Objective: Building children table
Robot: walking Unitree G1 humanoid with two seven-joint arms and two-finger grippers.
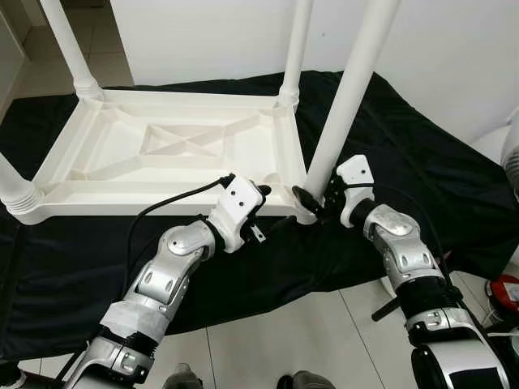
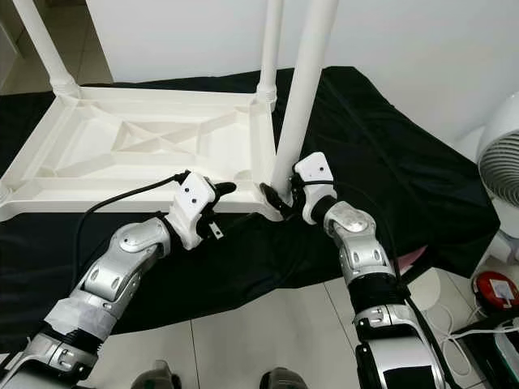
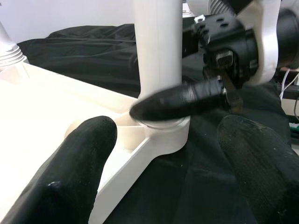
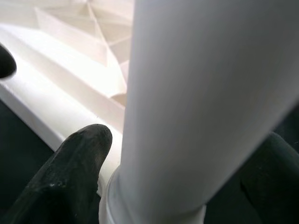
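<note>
A white plastic table top (image 1: pixel 154 201) lies upside down on a black cloth (image 1: pixel 405 154). White legs stand up from its corners. The near right leg (image 1: pixel 350 97) rises from the corner socket (image 3: pixel 161 135). My right gripper (image 1: pixel 315 203) is at that leg's base, one black finger (image 4: pixel 70 179) on each side, open around the leg. My left gripper (image 1: pixel 261 193) hovers open at the table's near rim, just left of that corner, holding nothing; one of its fingers (image 3: pixel 70 172) is over the table's inside, the other over the cloth.
Other legs stand at the far right corner (image 1: pixel 296 49), far left (image 1: pixel 69 40) and near left (image 1: pixel 16 190). A white fan (image 2: pixel 503 174) and a red object (image 2: pixel 496 290) sit on the tiled floor to the right. A white wall is behind.
</note>
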